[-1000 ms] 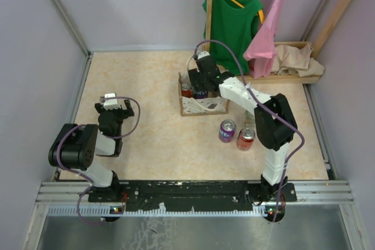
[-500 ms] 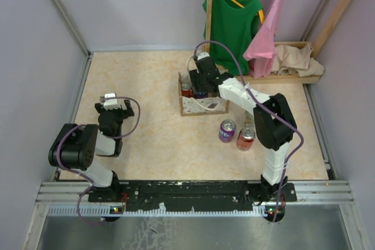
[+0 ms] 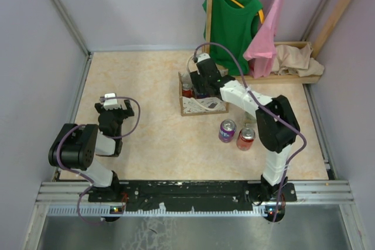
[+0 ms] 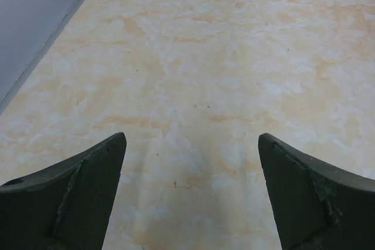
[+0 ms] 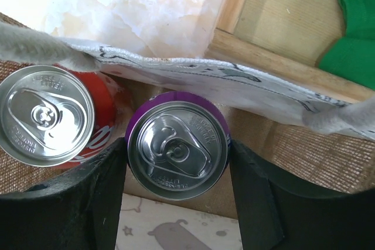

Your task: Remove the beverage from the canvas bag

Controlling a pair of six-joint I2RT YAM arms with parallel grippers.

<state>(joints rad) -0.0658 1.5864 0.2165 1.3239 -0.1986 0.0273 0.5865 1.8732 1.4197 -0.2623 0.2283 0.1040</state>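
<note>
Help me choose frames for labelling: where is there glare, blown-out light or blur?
Right wrist view: the table beyond the bag is blown out white; the purple can and red can tops are sharp, with mild sheen. Left wrist view: even light, the left fingers dark and slightly soft. Top view: even, no glare.

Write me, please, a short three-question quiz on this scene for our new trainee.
1. True or false: the left gripper holds a can.
2. Which can in the canvas bag sits between the right gripper's fingers? A. red can B. purple can C. green can
3. How many cans stand on the table outside the bag?
Key: 1. False, it is open over bare table. 2. B. 3. Two: the loose purple can and the loose red can.
</note>
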